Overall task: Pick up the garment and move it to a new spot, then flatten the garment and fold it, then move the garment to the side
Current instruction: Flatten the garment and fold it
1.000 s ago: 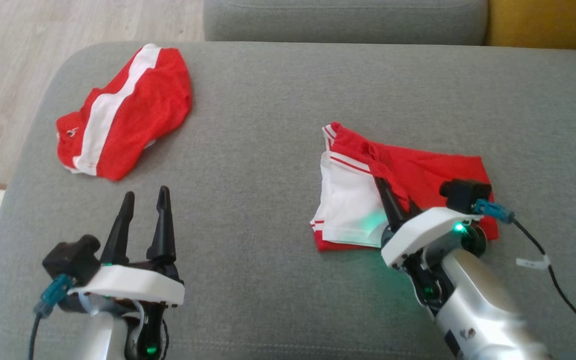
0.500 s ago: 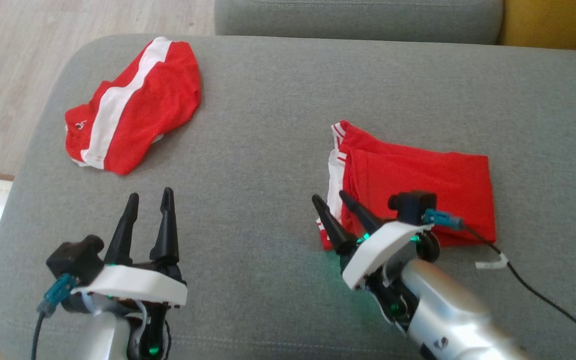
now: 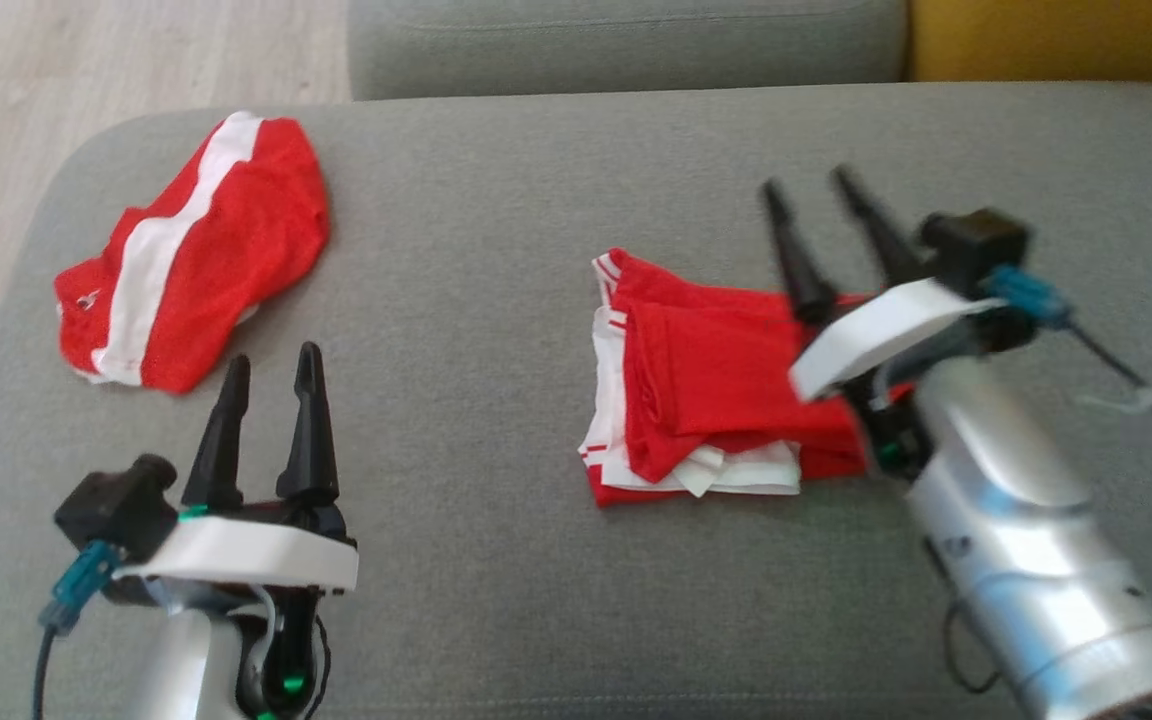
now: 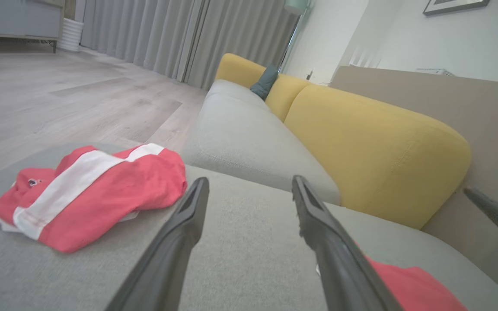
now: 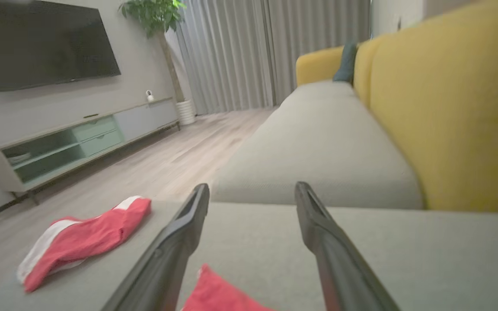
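The garment (image 3: 716,400), red with white trim, lies folded into a rough rectangle on the grey seat cushion (image 3: 496,250), right of the cushion's middle and about halfway between its near and far edges; white layers and a striped hem peek out along its left and near sides, and its red top layer is a little rumpled at the near left corner. A corner of it shows red at the bottom of the right wrist view (image 5: 218,293) and at the lower right of the left wrist view (image 4: 409,285). The right gripper (image 3: 806,182) stands over the garment's right end, slightly blurred, fingers pointing far and spread apart with nothing between them, and its pale wrist and forearm hide that end of the cloth; the right wrist view confirms the gap between the two dark fingers (image 5: 252,185). The left gripper (image 3: 272,355) sits at the near left of the cushion, well apart from the garment, its fingers likewise parted and empty (image 4: 250,180). Beyond it, at the far left of the cushion, lies a second red garment (image 3: 191,260) with a broad white stripe, loosely crumpled. Further out are a second grey cushion (image 3: 626,45), a yellow backrest (image 4: 374,147) and the pale wooden floor (image 3: 86,60)
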`<state>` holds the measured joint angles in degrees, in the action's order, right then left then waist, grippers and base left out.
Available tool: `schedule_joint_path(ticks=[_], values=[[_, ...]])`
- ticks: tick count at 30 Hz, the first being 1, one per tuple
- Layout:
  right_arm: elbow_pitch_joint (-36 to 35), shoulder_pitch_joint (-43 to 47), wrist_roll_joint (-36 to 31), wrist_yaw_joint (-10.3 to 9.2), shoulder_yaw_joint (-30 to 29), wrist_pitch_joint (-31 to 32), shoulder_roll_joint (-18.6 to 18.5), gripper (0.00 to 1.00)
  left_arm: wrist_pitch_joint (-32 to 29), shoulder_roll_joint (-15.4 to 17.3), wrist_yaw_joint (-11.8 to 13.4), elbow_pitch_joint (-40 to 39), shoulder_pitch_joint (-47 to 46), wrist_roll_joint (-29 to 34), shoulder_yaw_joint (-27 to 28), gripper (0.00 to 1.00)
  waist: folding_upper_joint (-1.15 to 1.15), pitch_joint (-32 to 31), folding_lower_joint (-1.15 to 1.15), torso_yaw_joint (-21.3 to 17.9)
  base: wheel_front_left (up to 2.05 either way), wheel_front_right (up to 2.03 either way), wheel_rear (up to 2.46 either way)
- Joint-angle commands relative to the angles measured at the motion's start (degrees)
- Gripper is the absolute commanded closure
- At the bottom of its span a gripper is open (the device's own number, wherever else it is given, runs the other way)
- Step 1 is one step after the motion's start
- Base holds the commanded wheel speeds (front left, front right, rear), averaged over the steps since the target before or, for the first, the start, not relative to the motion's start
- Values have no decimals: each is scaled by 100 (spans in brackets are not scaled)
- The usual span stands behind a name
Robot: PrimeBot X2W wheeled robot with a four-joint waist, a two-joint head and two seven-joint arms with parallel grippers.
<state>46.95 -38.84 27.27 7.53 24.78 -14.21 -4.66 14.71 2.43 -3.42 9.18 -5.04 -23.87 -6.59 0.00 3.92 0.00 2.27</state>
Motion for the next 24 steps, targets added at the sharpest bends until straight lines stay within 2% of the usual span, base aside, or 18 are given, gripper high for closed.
schedule_joint_path(ticks=[1, 3, 8, 13, 17, 24], values=[[-413, 93, -368, -4, -192, -77, -27, 0, 29, 44, 34, -273, -256, -20, 189, 0, 0, -21, 0, -69, 0, 0, 0], [-867, 412, -912, -4, -586, -77, -104, 0, 29, 44, 46, -382, -270, -17, 170, 0, 0, -30, 0, -118, 0, 0, 0], [-1821, 1308, -1729, -4, -1460, -78, -40, 0, 29, 44, 74, -618, -269, 15, 96, 0, 0, -45, 0, -219, 0, 0, 0], [-2738, 2237, -2207, -4, -2202, -78, 115, 0, 29, 44, 79, -800, -207, 202, -8, 0, 0, -14, 0, -325, 0, 0, 0], [-3124, 2676, -2257, -4, -2379, -78, 166, 0, 29, 44, 91, -848, -119, 337, -21, 0, 0, 13, 0, -386, 0, 0, 0], [-3323, 2933, -2086, -4, -2322, -78, 176, 0, 29, 44, 114, -882, 26, 476, -38, 0, 0, 29, 0, -449, 0, 0, 0]])
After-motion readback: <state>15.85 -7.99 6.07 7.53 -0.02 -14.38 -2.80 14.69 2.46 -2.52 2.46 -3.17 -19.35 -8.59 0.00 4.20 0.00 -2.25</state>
